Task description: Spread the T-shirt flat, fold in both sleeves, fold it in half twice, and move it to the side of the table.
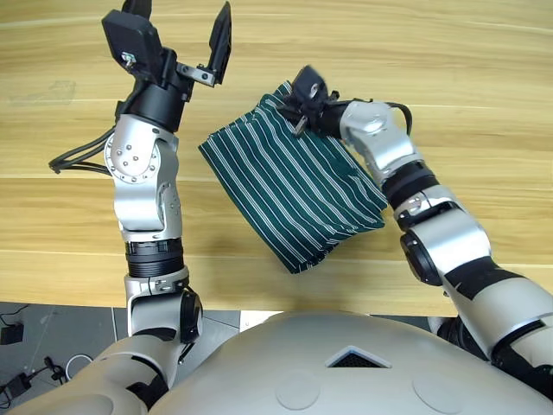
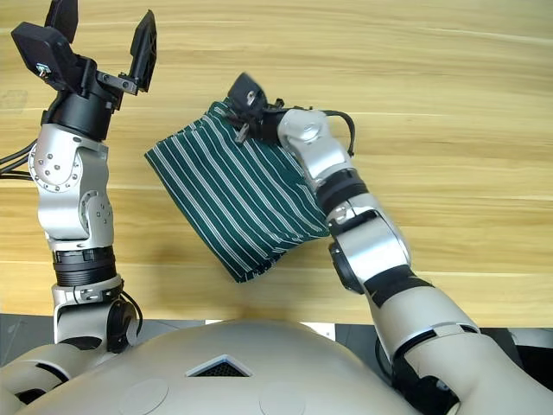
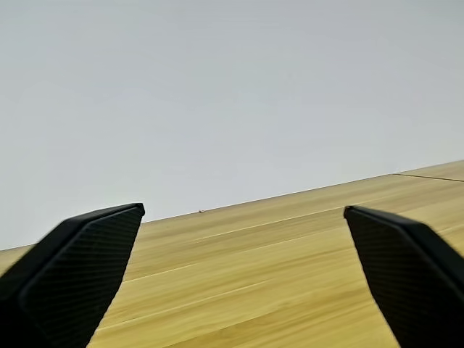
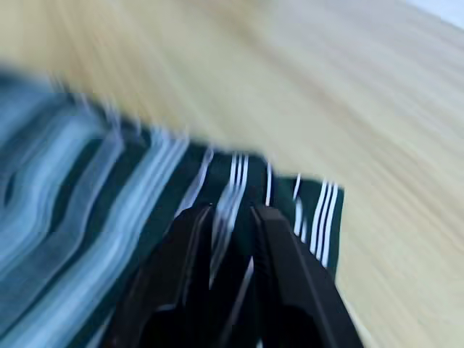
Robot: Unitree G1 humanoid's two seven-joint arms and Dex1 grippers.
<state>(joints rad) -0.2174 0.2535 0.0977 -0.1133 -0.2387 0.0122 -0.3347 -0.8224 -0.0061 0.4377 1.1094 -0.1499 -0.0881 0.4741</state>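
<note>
**Item 1.** Dark green cotton T-shirt [image 1: 294, 194] with thin white stripes, folded into a compact, roughly four-sided packet. It lies on the table, turned diagonally to the table's edges. One corner points toward the near edge and stops a little short of it; the opposite corner points toward the far edge. It sits about midway across the visible width of the table, nearer the near edge than the far one. The layers along the near-side borders are slightly uneven.

**Item 2.** Right claw [image 4: 230, 217], black, two fingers, on a silver arm that crosses the T-shirt's right-hand border. It is placed at the far corner of the packet. The fingers [image 4: 181, 246] are drawn almost together, with striped cloth between them: clenched on the T-shirt at that corner. The right wrist view is blurred.

**Item 3.** Left claw [image 1: 181, 19], black, two flat textured fingers. It is raised above the table on the left, apart from the T-shirt and pointing toward the far edge. The fingers are spread wide: released, nothing held.

**Item 4.** Light wooden plank table [image 1: 449, 52], carrying the T-shirt.

**Item 5.** Plain pale grey wall [image 3: 232, 87] beyond the table's far edge.

**Item 6.** Dark grey floor with loose cables [image 1: 26, 367], below the near edge on the left.
</note>
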